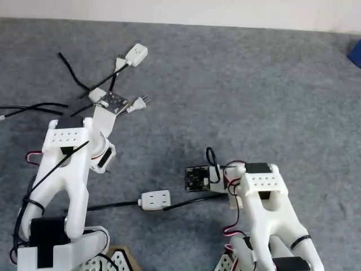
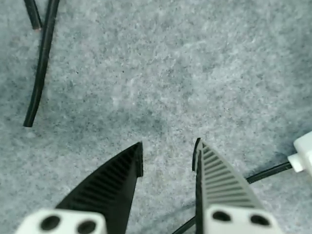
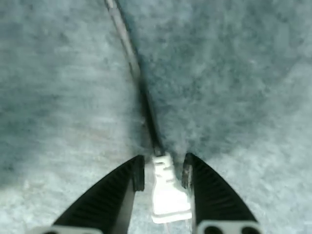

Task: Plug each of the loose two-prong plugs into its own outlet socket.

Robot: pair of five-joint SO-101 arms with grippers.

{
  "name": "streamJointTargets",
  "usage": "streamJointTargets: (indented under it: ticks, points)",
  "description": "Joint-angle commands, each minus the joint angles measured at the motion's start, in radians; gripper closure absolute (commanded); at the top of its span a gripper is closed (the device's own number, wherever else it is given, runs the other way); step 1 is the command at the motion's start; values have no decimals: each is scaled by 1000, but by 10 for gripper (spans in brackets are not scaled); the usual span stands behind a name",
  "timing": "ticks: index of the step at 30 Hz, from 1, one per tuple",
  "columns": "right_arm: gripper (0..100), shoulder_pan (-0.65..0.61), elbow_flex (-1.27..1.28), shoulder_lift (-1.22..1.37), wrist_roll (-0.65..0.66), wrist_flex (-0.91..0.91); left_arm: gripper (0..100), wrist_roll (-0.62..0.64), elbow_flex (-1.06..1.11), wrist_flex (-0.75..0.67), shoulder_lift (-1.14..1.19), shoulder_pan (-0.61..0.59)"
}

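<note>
A white outlet socket (image 1: pixel 136 54) lies at the far left of the grey carpet, with a white plug (image 1: pixel 120 64) against its near end. A loose two-prong plug (image 1: pixel 137 103) lies just right of the left arm's wrist. My left gripper (image 2: pixel 168 156) is open over bare carpet, with a second outlet socket off to one side of it. That socket (image 1: pixel 155 199) lies near the front centre. My right gripper (image 3: pixel 162 170) is part open around a white plug (image 3: pixel 165 192), whose black cord (image 3: pixel 141 92) runs away from the fingers.
Loose black cords (image 1: pixel 73 73) trail across the carpet at the far left. A blue object (image 1: pixel 355 53) sits at the right edge. A wooden piece (image 1: pixel 121 257) shows at the front between the arm bases. The carpet's middle and right are open.
</note>
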Motion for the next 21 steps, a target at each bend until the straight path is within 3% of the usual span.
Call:
streamJointTargets:
  ticks: [1,3,6,8,15,21]
  points:
    - [864,12,22,-25,18,-33,819,0,-4,-6,-35,12]
    - [882,13,39,-25,18,-33,819,0,-2,-6,-35,12]
    - [986,13,44,-25,12,-33,819,0,-2,-6,-35,12]
    - [986,15,44,-25,-12,-30,819,0,-2,-6,-35,12]
    - [993,36,12,-39,-270,-24,819,0,-2,-8,-35,13]
    - [993,54,-274,-28,-621,288,819,2,-2,-12,-35,13]
